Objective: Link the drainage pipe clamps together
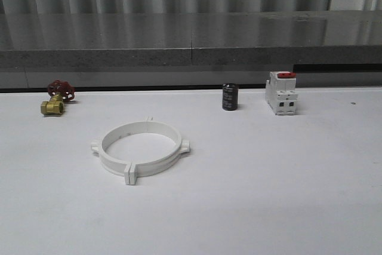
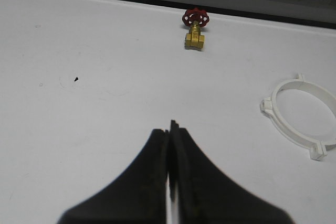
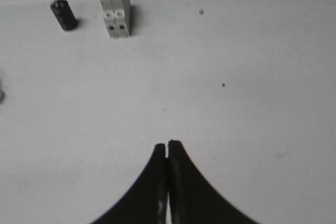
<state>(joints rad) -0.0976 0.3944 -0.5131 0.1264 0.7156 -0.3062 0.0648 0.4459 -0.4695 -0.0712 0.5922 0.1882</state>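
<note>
The two white drainage pipe clamps (image 1: pixel 141 148) lie on the white table left of centre, their ends meeting so that they form one flat ring with small tabs sticking out. Part of that ring (image 2: pixel 300 116) also appears in the left wrist view, well off to the side of my left gripper (image 2: pixel 169 127). The left gripper is shut with nothing between its black fingers, over bare table. My right gripper (image 3: pixel 168 144) is shut too, empty, hovering over bare table short of the breaker.
A brass valve with a red handwheel (image 1: pixel 57 98) sits at the back left. A black cylinder (image 1: pixel 230 97) and a white breaker with a red top (image 1: pixel 282 92) stand at the back right. A grey ledge (image 1: pixel 191 52) runs behind the table.
</note>
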